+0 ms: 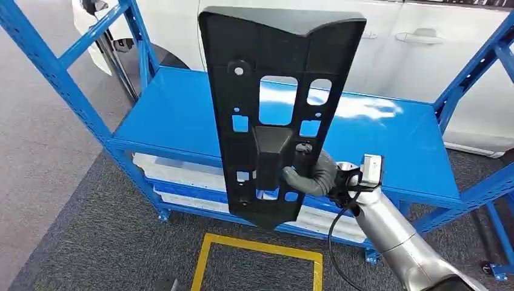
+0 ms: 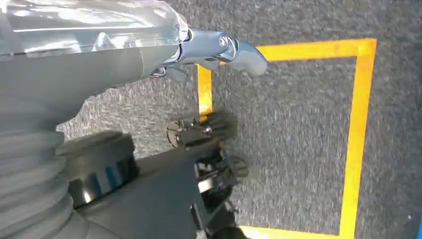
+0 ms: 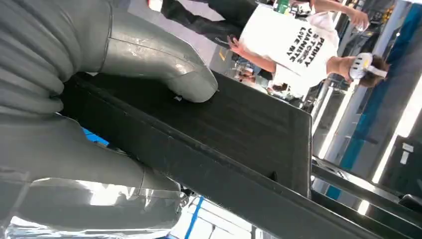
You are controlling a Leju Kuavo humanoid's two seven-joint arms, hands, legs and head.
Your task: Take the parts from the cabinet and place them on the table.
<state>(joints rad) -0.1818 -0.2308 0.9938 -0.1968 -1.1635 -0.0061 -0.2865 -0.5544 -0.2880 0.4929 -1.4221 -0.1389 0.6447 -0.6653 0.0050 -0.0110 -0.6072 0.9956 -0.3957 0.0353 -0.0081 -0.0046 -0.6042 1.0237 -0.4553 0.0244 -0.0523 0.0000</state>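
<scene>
Transfer midway, by my reading: right robot hand (image 1: 315,173) grips the long black moulded plastic panel with cut-out holes (image 1: 273,103), held upright above the blue metal table (image 1: 182,115), not yet set down. Left robot hand (image 2: 219,50) hangs over carpet, holding nothing, fingers loosely apart.

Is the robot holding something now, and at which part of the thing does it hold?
Yes. The right hand grips the black plastic panel near its lower end, at the edge by the cut-out holes, keeping it upright. The left hand holds nothing.
</scene>
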